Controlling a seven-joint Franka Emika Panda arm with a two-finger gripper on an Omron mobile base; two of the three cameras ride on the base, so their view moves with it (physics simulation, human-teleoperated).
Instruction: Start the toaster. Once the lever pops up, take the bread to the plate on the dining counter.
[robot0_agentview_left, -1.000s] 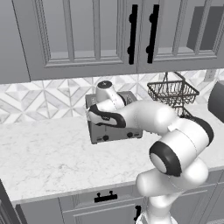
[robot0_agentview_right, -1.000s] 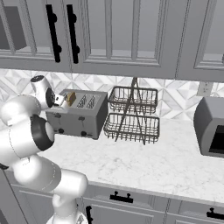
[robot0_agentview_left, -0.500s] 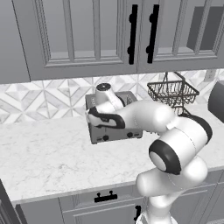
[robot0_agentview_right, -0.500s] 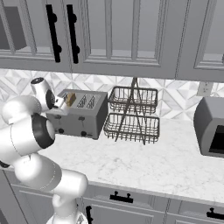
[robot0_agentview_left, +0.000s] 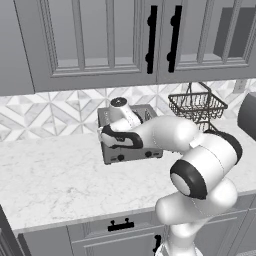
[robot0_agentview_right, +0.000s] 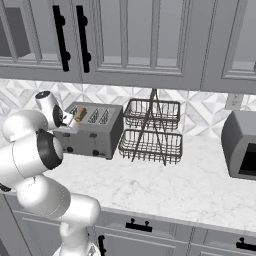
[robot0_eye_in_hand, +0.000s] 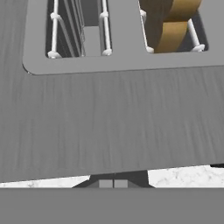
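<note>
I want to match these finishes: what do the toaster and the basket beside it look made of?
The toaster looks like brushed grey metal, with fine streaks running along its top. The basket looks like thin dark wire, an open grid in two tiers. Both are rendered, so this is appearance only.

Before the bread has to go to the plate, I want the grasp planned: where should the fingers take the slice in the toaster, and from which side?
Grip the bread by its exposed top edge, coming straight down from above. It stands on edge in a slot of the toaster, wire guides flanking it, so only the top is free. Set the fingers across its thin faces.
</note>
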